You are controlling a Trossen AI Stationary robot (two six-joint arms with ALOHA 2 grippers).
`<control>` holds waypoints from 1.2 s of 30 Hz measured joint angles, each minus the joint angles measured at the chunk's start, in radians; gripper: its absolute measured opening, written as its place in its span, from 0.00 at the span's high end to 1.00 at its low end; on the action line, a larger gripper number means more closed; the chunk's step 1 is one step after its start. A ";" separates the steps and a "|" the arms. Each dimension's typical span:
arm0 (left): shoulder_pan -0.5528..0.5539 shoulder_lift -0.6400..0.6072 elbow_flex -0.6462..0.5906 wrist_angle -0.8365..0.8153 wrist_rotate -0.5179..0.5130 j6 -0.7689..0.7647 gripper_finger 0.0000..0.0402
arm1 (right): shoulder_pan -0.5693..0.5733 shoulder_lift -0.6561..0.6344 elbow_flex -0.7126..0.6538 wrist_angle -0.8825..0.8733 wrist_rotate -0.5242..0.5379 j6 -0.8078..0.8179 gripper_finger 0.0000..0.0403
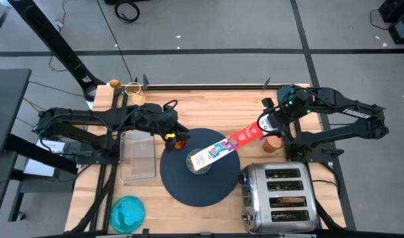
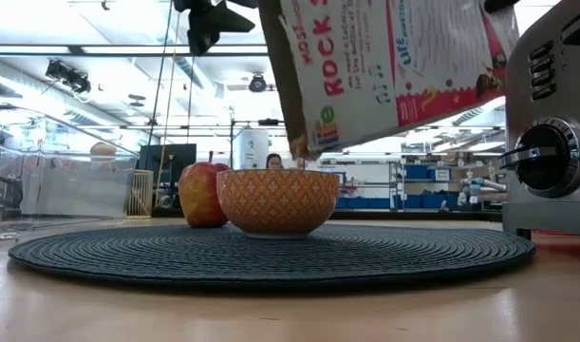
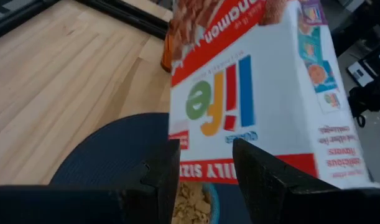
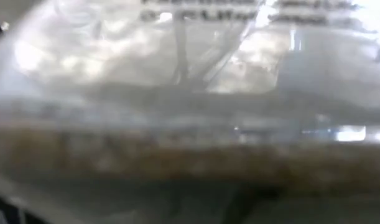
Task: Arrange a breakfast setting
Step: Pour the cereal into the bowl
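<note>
A bowl (image 2: 276, 201), orange-patterned on the outside, holds cereal (image 3: 193, 202) and stands on the dark round mat (image 1: 188, 188) at the table's middle. A red apple (image 2: 204, 193) rests on the mat beside it. A red-and-white cereal box (image 1: 225, 147) slants down from my right gripper (image 1: 260, 127), which is shut on it, to just above the bowl. The box's lower end (image 2: 304, 142) hangs over the bowl. My left gripper (image 3: 205, 180) stands open at the mat's far left side (image 1: 174, 134), pointing at the box and bowl with nothing between its fingers. My right gripper holds the cereal box by its raised end (image 1: 251, 132), coming from the table's right. The box is lifted clear and tilted, its lower end down over the bowl. The fingers themselves are hidden by the box and the wrist, so the kind of hold does not show.
A chrome toaster (image 1: 281, 198) stands at the near right, close to the mat. A clear tray (image 1: 139, 155) lies left of the mat, a teal plate (image 1: 127, 213) at the near left corner. An orange-brown cup (image 1: 273, 143) stands under the right arm.
</note>
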 joint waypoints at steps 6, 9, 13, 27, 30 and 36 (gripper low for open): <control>0.019 -0.004 0.000 0.046 0.008 0.006 0.61 | -0.043 -0.029 -0.047 0.005 -0.066 0.009 0.42; 0.027 -0.018 0.000 0.068 0.012 0.006 0.61 | -0.061 -0.037 -0.074 0.002 -0.078 0.017 0.42; 0.036 -0.045 -0.001 0.085 0.012 0.010 0.61 | -0.089 -0.054 -0.086 0.038 -0.106 0.016 0.42; 0.052 -0.138 -0.001 0.093 0.011 0.027 0.61 | -0.207 -0.135 -0.204 0.116 -0.241 0.028 0.43; 0.052 -0.149 0.002 0.106 0.009 0.021 0.61 | -0.225 -0.161 -0.225 0.135 -0.259 0.035 0.43; 0.056 -0.164 0.000 0.104 -0.024 0.001 0.61 | -0.265 -0.206 -0.233 0.169 -0.304 0.032 0.43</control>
